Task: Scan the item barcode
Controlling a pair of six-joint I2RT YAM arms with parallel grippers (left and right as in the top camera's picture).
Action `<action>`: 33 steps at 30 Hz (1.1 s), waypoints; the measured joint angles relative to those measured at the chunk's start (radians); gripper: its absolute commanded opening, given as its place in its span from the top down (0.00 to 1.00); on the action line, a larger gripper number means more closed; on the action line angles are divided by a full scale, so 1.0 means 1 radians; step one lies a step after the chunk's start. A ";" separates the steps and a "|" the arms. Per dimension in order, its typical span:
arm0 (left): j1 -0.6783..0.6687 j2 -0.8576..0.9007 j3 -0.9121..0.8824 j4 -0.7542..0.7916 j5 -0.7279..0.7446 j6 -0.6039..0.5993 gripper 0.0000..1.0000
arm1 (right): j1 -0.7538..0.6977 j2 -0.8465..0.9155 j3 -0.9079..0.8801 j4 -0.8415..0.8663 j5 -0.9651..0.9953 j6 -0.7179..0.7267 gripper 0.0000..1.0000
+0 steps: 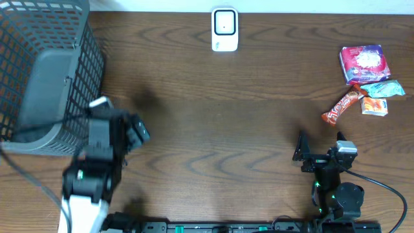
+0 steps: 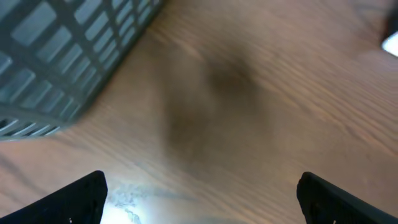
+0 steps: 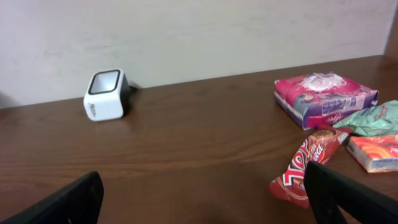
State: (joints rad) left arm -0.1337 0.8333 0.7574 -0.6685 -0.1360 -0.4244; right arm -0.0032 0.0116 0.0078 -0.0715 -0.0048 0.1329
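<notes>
A white barcode scanner (image 1: 224, 29) stands at the table's far edge, also seen in the right wrist view (image 3: 106, 94). The items lie at the far right: a pink package (image 1: 365, 63), a teal packet (image 1: 383, 88), a red candy bar (image 1: 341, 107) and a small orange packet (image 1: 374, 107). My right gripper (image 1: 321, 144) is open and empty, just short of the candy bar (image 3: 308, 165). My left gripper (image 1: 134, 131) is open and empty over bare wood (image 2: 200, 199), beside the basket.
A grey mesh basket (image 1: 45, 71) fills the far left corner, and its wall shows close in the left wrist view (image 2: 56, 56). A pale wall runs behind the table's far edge.
</notes>
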 measured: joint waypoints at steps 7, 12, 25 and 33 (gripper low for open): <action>0.000 -0.380 -0.196 0.210 0.180 0.200 0.02 | 0.000 0.000 0.000 0.000 0.000 0.000 0.01; 0.000 -0.549 -0.212 0.227 0.274 0.296 0.02 | 0.000 0.000 0.000 0.000 0.000 0.000 0.01; 0.000 -0.625 -0.385 0.565 0.325 0.348 0.02 | 0.000 0.000 0.000 0.000 0.000 0.000 0.01; 0.026 -0.701 -0.528 0.779 0.346 0.348 0.02 | 0.000 0.000 0.000 -0.001 0.000 0.000 0.01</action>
State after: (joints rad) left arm -0.1078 0.1326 0.2298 0.1101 0.2096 -0.0765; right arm -0.0032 0.0116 0.0078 -0.0723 -0.0051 0.1329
